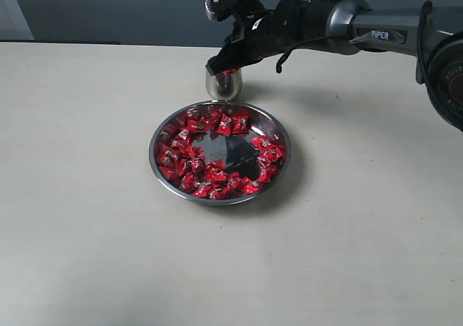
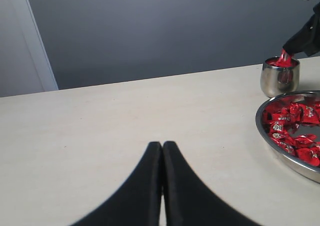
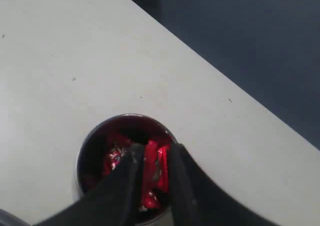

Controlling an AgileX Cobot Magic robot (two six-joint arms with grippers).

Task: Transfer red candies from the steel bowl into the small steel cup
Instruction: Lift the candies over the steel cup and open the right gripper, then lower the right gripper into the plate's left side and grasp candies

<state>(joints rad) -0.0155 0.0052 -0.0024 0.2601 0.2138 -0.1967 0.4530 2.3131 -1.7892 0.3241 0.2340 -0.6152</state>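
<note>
The steel bowl (image 1: 155, 165) sits mid-table with several red candies (image 1: 189, 147) ringed around its bare centre; its edge (image 2: 260, 122) and candies (image 2: 296, 115) also show in the left wrist view. Just behind it stands the small steel cup (image 1: 223, 87), with red candies inside (image 3: 114, 156). My right gripper (image 1: 226, 69) hangs over the cup mouth, opening to release a red candy (image 3: 152, 162) from its fingertips (image 3: 135, 153). My left gripper (image 2: 162, 145) is shut and empty, high over bare table well left of the bowl; the exterior view does not show it.
The pale table (image 1: 87, 217) stretches wide around the bowl. The right arm (image 1: 340, 24) reaches in from the upper right, above the table's far edge. A dark wall (image 2: 160, 25) rises behind the table.
</note>
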